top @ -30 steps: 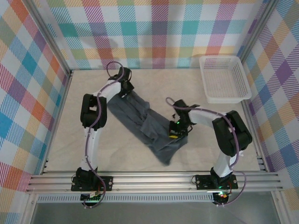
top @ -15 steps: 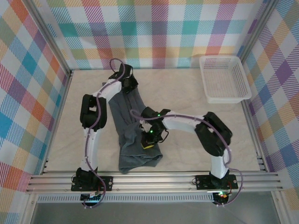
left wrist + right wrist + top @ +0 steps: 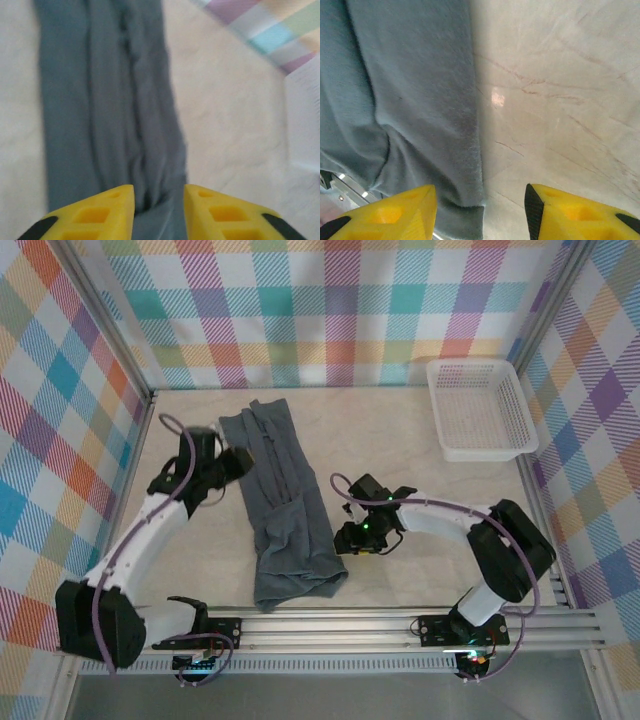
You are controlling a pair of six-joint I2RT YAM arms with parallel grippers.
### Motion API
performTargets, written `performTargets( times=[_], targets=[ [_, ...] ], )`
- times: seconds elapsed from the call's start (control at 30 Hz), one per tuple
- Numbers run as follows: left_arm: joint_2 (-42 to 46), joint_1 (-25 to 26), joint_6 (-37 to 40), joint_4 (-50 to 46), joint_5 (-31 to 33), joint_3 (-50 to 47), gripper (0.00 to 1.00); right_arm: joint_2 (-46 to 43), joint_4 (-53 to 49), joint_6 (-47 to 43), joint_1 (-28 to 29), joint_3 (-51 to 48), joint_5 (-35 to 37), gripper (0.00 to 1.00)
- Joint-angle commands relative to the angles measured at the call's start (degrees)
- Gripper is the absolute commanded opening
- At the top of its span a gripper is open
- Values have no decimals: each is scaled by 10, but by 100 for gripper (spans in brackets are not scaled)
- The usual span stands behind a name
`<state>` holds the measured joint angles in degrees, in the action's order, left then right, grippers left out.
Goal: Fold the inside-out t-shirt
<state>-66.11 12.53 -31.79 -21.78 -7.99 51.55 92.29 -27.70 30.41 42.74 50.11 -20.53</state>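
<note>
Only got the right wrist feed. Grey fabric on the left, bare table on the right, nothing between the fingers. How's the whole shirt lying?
Observer: The shirt is one long narrow strip, running from the far side of the table to its near edge.
Operator: Where's the left arm?
Observer: The left gripper is open at the strip's left edge, towards the far end.
Operator: Basket near any of it?
Observer: No. The basket sits in the far right corner, well apart from the shirt.
</note>
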Motion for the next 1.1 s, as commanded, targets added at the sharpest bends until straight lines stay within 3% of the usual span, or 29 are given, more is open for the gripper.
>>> performTargets(
  times=[0.0, 0.17, 0.33, 0.5, 0.6, 0.7, 0.87, 1.07],
  targets=[
    [55, -7, -1, -55, -20, -67, 38, 22, 42, -11, 3, 1, -73, 50],
    [146, -5, -57, -78, -79, -138, 43, 55, 89, 7, 4, 1, -136, 41],
    [214, 25, -93, -106, -118, -195, 46, 87, 103, 14, 16, 15, -160, 41],
    [277, 60, -145, -179, -113, -247, 57, 39, 87, 21, 18, 11, -122, 9],
    [316, 73, -164, -200, -93, -277, 67, 12, 94, 28, 18, -1, -119, 2],
    [310, 80, -171, -145, -112, -311, 75, 9, 100, 31, 18, -2, -127, 2],
    [236, 113, -160, -79, -98, -327, 76, 49, 97, 30, 18, 16, -153, 3],
    [208, 128, -179, -6, -93, -345, 63, 56, 82, 33, 18, 23, -143, 2]
  ],
)
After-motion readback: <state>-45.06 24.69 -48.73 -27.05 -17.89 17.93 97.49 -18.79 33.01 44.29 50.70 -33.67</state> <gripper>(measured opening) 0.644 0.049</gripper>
